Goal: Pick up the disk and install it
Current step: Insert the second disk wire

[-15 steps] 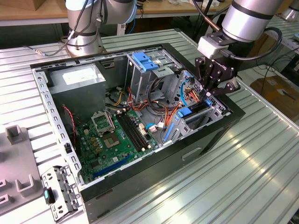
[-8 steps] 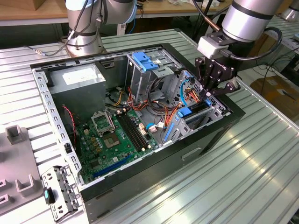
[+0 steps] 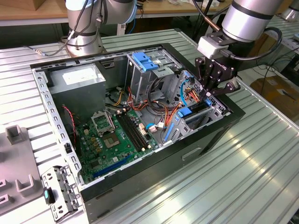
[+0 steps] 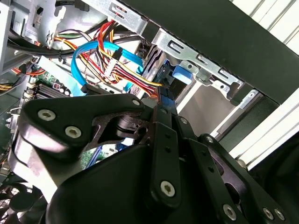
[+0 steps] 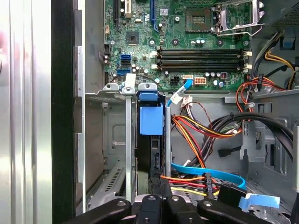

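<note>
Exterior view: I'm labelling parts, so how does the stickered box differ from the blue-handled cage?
The box is closed, with a white sticker; the cage is slotted, with a blue handle. The box sits nearer the exterior view's left, the cage nearer its right. Both are grey metal, inside the case.

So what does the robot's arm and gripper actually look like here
The arm is a round silver-grey tube with a dark band. A light grey block sits at its wrist, with a black cable looping beside it. Below hangs the black gripper, built of flat metal link plates joined by silver screws, which show in both wrist views.
</note>
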Tool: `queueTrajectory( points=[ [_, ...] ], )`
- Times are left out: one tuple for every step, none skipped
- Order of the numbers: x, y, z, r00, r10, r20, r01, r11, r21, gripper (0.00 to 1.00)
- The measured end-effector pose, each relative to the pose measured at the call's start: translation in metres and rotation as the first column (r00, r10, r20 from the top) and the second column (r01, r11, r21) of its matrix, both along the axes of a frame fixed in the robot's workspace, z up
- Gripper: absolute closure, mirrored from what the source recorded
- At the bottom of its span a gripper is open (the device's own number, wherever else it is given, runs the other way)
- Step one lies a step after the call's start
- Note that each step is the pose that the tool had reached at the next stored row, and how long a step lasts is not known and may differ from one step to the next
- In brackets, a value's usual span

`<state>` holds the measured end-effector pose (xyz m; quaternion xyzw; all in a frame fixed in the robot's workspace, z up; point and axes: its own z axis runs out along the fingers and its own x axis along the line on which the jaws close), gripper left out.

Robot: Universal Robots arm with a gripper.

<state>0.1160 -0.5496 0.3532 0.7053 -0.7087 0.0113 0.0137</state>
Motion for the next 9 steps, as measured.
queueTrajectory(
  points=[
    [-0.0029, 0.0001, 0.0001, 1.0, 0.0, 0.0, 0.0, 1.0, -0.0001, 0.89],
    [-0.0053, 0.0001, 0.0, 1.0, 0.0, 0.0, 0.0, 1.0, 0.0001, 0.89],
    [-0.0077, 0.0, -0.0001, 1.0, 0.0, 0.0, 0.0, 1.0, 0.0001, 0.89],
    [-0.0097, 0.0001, 0.0, 1.0, 0.0, 0.0001, 0.0, 1.0, 0.0, 0.89],
    [-0.012, 0.0001, -0.0001, 1.0, 0.0, 0.0, 0.0, 1.0, 0.0, 0.89],
    [-0.0144, 0.0001, -0.0001, 1.0, 0.0, 0.0, 0.0, 1.0, 0.0001, 0.89],
    [-0.0167, 0.0001, -0.0002, 1.0, 0.0, 0.0, 0.0, 1.0, 0.0001, 0.89],
    [-0.0192, 0.0, -0.0003, 1.0, 0.0, 0.0, 0.0, 1.0, 0.0001, 0.89],
    [-0.0209, 0.0, -0.0003, 1.0, 0.0, 0.0, 0.0, 1.0, 0.0002, 0.89]
  ],
)
